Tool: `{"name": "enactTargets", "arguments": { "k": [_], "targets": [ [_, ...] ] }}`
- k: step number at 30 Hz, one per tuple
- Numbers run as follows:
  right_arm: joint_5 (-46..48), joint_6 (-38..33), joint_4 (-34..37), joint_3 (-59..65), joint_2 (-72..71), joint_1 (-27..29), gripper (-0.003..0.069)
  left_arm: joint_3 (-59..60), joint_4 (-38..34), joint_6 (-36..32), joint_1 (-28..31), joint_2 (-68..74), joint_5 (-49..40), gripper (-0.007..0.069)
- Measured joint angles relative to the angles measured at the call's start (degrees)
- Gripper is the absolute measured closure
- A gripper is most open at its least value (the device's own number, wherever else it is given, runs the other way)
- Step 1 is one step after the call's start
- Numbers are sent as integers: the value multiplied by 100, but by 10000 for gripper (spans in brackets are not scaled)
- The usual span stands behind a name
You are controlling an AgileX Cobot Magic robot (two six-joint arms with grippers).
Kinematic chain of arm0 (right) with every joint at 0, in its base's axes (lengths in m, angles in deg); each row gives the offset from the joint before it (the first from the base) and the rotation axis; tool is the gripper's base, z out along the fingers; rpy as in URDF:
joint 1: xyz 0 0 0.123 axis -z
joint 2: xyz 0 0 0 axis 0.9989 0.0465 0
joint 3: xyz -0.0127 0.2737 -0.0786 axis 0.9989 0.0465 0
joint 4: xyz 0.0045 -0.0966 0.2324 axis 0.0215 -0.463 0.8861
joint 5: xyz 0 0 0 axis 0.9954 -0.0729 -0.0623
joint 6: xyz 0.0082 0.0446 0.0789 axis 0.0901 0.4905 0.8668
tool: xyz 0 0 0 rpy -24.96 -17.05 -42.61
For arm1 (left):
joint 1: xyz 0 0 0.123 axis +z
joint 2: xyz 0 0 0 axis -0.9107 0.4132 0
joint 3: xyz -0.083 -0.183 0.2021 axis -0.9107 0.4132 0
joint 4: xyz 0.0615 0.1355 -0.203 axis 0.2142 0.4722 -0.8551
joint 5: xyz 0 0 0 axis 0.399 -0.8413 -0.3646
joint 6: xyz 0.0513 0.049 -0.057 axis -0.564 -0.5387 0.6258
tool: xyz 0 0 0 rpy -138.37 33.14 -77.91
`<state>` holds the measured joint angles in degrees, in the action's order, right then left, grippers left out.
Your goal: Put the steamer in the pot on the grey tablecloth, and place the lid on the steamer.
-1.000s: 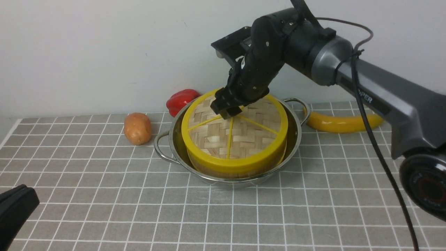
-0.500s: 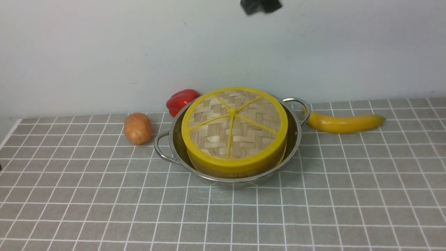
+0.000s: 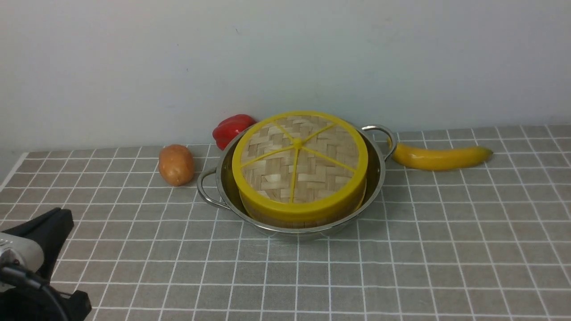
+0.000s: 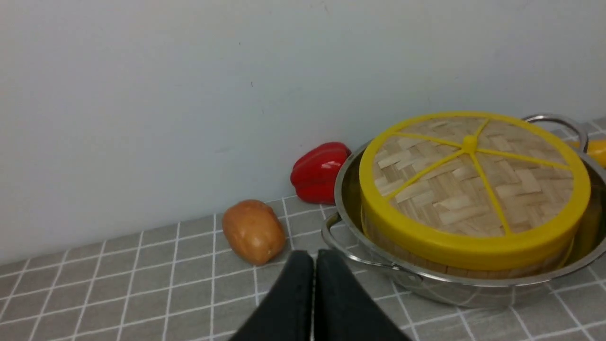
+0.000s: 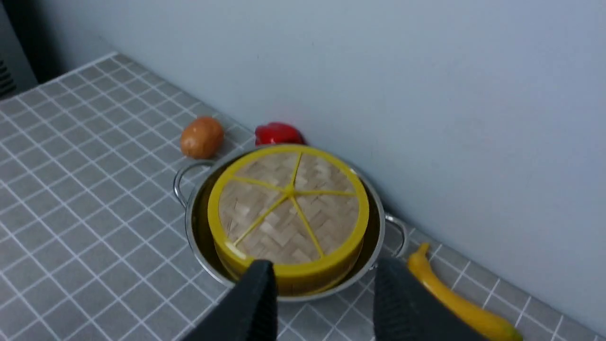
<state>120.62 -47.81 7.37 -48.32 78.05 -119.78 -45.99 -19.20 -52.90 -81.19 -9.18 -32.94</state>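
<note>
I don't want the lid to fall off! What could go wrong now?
The left gripper, shut, is above the table, well away from the pot; moving forward, it could nudge the pot. The lid looks centred on the steamer, but a bump might slide it. The right gripper is open, pointing toward the pot; coming down, it could clip the lid.

- Grey tablecloth (image 3: 401,267): white grid.
- Left end effector (image 3: 51,225): black, partly in frame.
- Pot (image 3: 379,171): steel, well beyond the end effector and to its right. It holds the steamer (image 3: 305,221), with the lid (image 3: 299,156) seated on top.
- Potato (image 3: 176,164), red pepper (image 3: 232,128), banana (image 3: 439,157): around the pot, far from the end effector.
</note>
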Motion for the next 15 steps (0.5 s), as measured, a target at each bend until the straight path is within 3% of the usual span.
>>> {"name": "enactTargets", "arguments": {
  "k": [1,2,3,6,7,10,15],
  "targets": [
    [-687,14,0,957,-449,0,452,0,25,0,0,0,84,623],
    [-878,21,0,1200,-552,0,466,0,32,0,0,0,93,623],
    [-1819,32,0,2173,-924,0,524,0,51,0,0,0,93,623],
    [-2915,33,0,3304,-1292,0,590,0,51,0,0,0,81,622],
    [-3733,54,35,4132,-1548,0,644,0,51,0,0,0,55,615],
    [-4931,98,101,4921,-1755,0,673,0,51,0,0,6,41,612],
    [-5694,335,280,5175,-1844,0,673,0,51,0,0,6,41,602]
  ]
}}
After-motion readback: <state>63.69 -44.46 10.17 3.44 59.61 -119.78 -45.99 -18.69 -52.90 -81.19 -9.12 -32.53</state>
